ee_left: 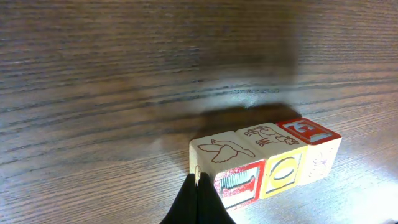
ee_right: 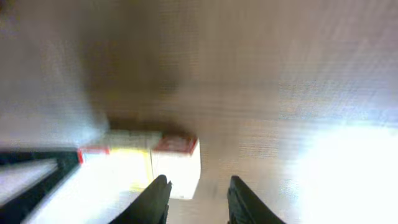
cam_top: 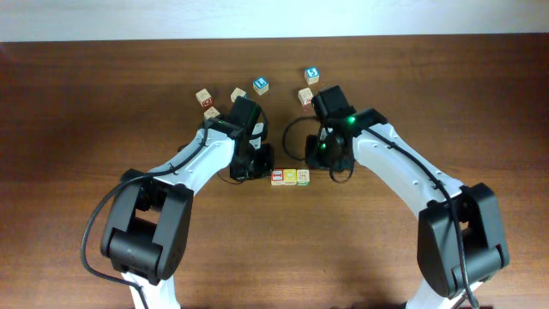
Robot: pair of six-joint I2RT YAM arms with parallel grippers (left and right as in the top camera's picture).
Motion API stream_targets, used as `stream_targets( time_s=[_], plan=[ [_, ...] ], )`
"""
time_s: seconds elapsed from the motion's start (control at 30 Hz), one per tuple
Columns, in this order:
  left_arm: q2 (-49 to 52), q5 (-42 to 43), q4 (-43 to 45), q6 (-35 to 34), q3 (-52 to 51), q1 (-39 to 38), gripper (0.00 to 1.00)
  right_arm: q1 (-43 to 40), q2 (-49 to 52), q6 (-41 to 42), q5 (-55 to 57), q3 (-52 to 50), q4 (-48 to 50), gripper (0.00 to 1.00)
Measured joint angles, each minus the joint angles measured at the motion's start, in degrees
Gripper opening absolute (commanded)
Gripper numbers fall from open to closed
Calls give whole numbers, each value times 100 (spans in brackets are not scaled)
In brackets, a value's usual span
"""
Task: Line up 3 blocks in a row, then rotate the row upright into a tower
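Three blocks lie in a tight row mid-table: a red-bordered block (cam_top: 278, 177), a yellow-faced block (cam_top: 291, 177) and a green-marked block (cam_top: 303, 177). In the left wrist view the red-bordered block (ee_left: 239, 182) shows a comb picture, with the yellow-faced block (ee_left: 283, 172) beside it and the end block (ee_left: 320, 158) beyond. My left gripper (ee_left: 198, 182) is shut and empty, its tips against the row's left end. My right gripper (ee_right: 198, 186) is open at the other end. The end block (ee_right: 177, 163) sits just ahead of its left finger (ee_right: 157, 193), ungripped. This view is blurred.
Loose cubes stand at the back: pale ones (cam_top: 203, 97), (cam_top: 238, 94), (cam_top: 305, 96) and blue-faced ones (cam_top: 261, 85), (cam_top: 312, 75). Both arms reach in from the front edge and cables hang near the wrists.
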Motion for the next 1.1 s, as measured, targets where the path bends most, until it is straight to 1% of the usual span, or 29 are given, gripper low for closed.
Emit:
stream_targets(
  time_s=[0.1,0.23,0.4,0.57,0.8,1.1],
  plan=[
    [0,2,-2,0,0,0,0,37,0,157,-240,-251,-455,32],
    [0,2,-2,0,0,0,0,61,0,238,-339,-457,-498,32],
    [0,0,-2,0,0,0,0,273,0,289,-348,-721,-109,32],
    [0,0,-2,0,0,0,0,450,0,590,-166,-911,85,31],
    [0,0,-2,0,0,0,0,450,0,688,61,-946,520,31],
    [0,0,-2,0,0,0,0,450,0,688,94,-946,763,31]
  ],
)
